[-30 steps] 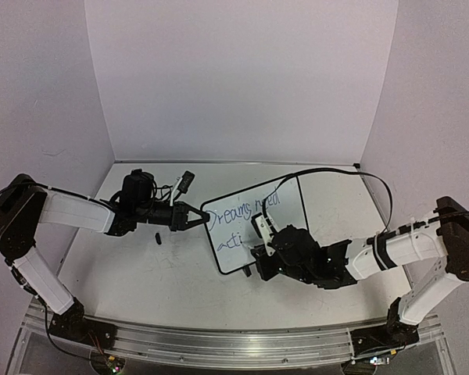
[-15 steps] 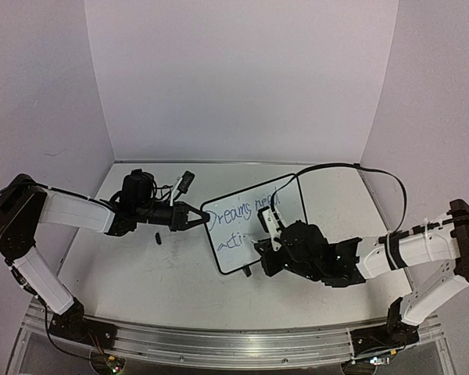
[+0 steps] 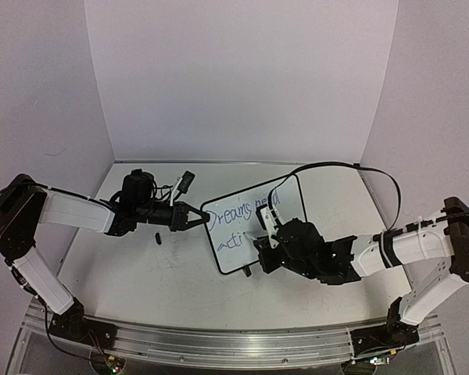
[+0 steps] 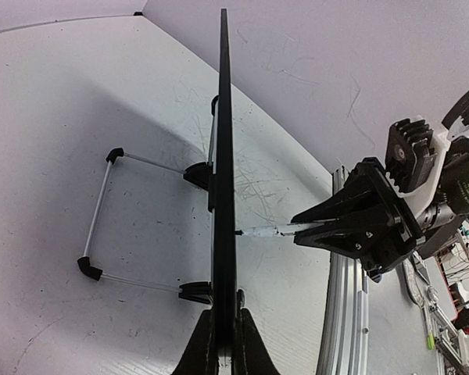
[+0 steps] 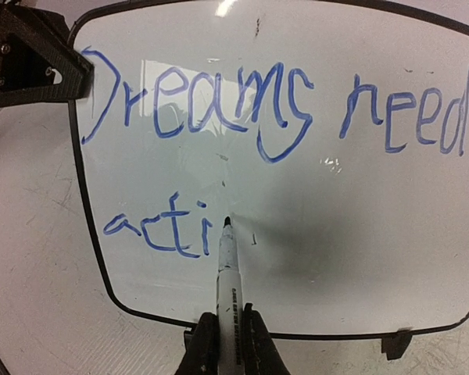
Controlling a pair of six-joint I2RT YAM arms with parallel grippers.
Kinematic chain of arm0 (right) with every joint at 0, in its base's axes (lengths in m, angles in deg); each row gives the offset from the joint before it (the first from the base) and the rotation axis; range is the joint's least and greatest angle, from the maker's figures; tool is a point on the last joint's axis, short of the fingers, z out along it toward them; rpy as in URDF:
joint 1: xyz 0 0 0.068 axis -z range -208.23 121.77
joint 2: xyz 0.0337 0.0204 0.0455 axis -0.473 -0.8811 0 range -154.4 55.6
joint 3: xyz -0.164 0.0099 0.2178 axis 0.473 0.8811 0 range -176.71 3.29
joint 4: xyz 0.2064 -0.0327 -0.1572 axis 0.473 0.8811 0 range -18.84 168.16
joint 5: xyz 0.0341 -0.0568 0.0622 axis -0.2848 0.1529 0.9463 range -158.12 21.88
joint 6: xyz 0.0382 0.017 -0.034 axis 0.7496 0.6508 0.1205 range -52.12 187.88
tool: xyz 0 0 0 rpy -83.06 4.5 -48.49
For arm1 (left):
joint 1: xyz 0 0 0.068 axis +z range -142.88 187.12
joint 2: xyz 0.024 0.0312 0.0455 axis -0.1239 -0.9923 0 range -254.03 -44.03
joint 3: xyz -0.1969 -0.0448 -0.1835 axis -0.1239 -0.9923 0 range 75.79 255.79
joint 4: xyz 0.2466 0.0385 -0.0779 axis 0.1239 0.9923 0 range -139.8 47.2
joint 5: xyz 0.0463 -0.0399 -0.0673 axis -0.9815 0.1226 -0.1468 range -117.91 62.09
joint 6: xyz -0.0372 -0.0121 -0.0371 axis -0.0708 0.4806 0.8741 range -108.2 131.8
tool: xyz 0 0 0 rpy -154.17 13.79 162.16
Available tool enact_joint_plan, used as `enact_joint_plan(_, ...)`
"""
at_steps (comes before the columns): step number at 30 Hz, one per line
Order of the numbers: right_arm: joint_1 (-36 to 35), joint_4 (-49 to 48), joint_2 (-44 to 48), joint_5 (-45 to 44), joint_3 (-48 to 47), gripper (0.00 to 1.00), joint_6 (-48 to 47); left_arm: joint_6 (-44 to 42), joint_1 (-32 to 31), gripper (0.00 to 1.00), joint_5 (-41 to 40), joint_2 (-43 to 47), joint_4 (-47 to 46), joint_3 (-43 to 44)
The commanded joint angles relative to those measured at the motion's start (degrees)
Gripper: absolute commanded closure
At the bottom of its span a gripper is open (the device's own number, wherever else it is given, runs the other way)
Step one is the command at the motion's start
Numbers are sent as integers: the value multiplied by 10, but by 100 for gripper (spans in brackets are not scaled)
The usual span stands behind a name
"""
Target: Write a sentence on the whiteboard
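Bright even light, glare atop whiteboard (image 5: 281, 172), soft shadows, wrist edges perhaps warped

From above, the right claw (image 3: 262, 234) and its arm (image 3: 399, 246) cover the whiteboard (image 3: 234, 259) toward 4 o'clock. That corner and the end of the lower line of the sentence (image 3: 246, 212) are hidden, and the letters look too small to read well. A little black thing (image 3: 157, 237) on the surface (image 3: 141, 273), at 9 o'clock of the board, is too small to tell. The left wrist view sees the board edge-on, so its writing side is hidden, and the left claw (image 4: 225, 324) is cut off at 6 o'clock. In the right wrist view the marker (image 5: 227, 266) hides its back end between the fingers (image 5: 203, 344), and the board runs out of the picture at 3 o'clock.
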Motion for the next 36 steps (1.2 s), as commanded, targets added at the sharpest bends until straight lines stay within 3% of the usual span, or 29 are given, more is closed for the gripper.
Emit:
enact_joint_plan(1, 4, -16, -16, -12, -28, 100, -9, -25, -1, 100, -2, 6, 25, 12)
enact_joint_plan(26, 0, -1, -14, 11, 18, 100, 17, -24, 0, 100, -4, 8, 26, 11)
enact_joint_plan(36, 0, 0, -1, -28, 25, 100, 27, -23, 0, 100, -2, 4, 27, 14)
